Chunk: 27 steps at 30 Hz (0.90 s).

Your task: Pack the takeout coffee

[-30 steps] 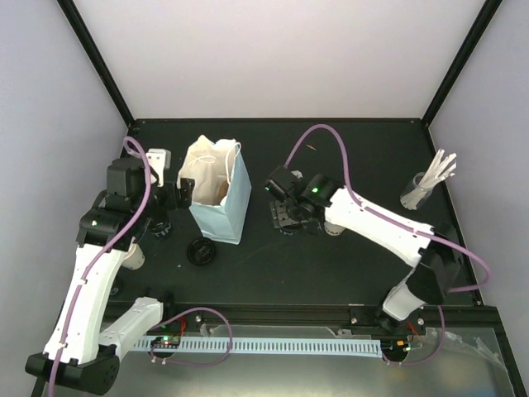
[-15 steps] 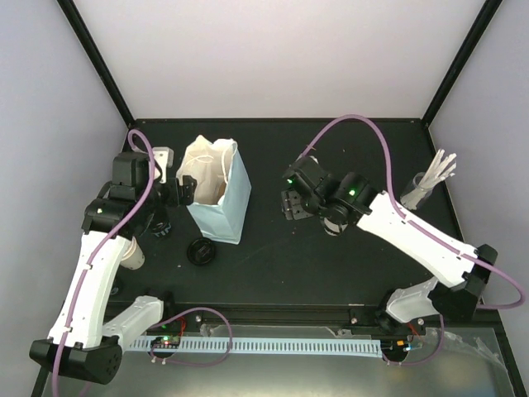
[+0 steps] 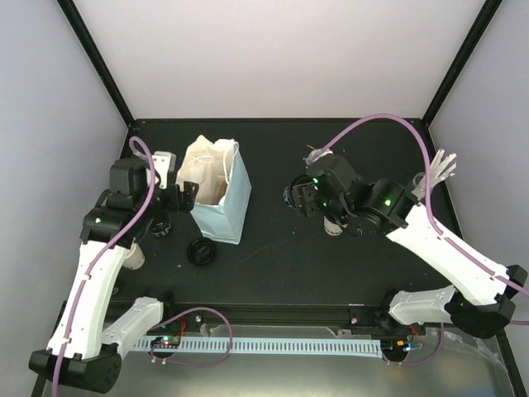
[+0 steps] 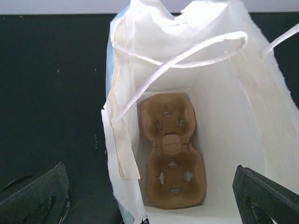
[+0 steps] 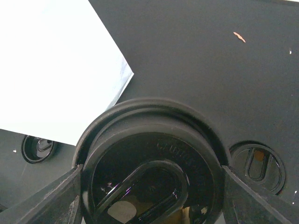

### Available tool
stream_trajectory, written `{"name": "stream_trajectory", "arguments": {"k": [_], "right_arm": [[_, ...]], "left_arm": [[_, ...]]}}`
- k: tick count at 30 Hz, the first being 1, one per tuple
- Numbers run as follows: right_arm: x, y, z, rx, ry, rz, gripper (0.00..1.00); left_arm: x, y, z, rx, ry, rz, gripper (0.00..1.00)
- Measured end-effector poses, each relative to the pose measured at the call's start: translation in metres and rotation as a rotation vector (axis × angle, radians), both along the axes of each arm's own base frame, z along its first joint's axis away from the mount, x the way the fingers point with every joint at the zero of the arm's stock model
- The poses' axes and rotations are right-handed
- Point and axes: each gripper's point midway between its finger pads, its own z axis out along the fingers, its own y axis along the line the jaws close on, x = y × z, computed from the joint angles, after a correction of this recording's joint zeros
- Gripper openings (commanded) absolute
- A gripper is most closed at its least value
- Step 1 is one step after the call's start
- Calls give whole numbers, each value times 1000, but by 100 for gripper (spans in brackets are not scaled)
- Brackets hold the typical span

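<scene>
- The left gripper [image 4: 149,169] is held over the open mouth of the light-blue paper bag [image 3: 231,207], with its fingers [image 4: 35,196] spread wide and nothing between them.
- The brown cup carrier [image 4: 173,163] is seen lying flat at the bottom of the bag, and its holes are unfilled.
- The bag's white handles [image 4: 187,53] are draped across the opening above the carrier.
- The right gripper [image 5: 150,177] is closed on a lidded cup [image 5: 154,140]; both fingers [image 5: 42,205] are pressed against the sides of its black lid.
- In the top view, this cup is carried right of the bag and apart from it, above the black table [image 3: 273,273].
- Whether the cup's base is touching the table cannot be told.
- Another cream cup [image 3: 333,225] is partly seen on the table just beside the right arm.
- A loose black lid [image 3: 201,251] is found on the table near the bag's front corner.
- A glass of white sticks [image 3: 434,178] is placed at the far right of the table, well apart from the bag.
</scene>
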Motion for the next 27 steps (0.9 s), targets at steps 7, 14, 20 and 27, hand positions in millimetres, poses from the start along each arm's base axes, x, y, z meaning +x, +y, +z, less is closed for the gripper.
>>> {"name": "stream_trajectory", "arguments": {"k": [7,14,20,27], "right_arm": [[-2,-2,9,21,-37,20,76],[-2,2,10,31,-44,38,76],[-3,3,9,25,-44,58,76],[-6,7,37,70,-84,102,76]], "left_arm": [[15,-2,-26,14,102,-1,99],[33,0,-32,38,155,20,89],[54,0,-28,49,171,36,54],[71,-7,-44,40,284,20,13]]}}
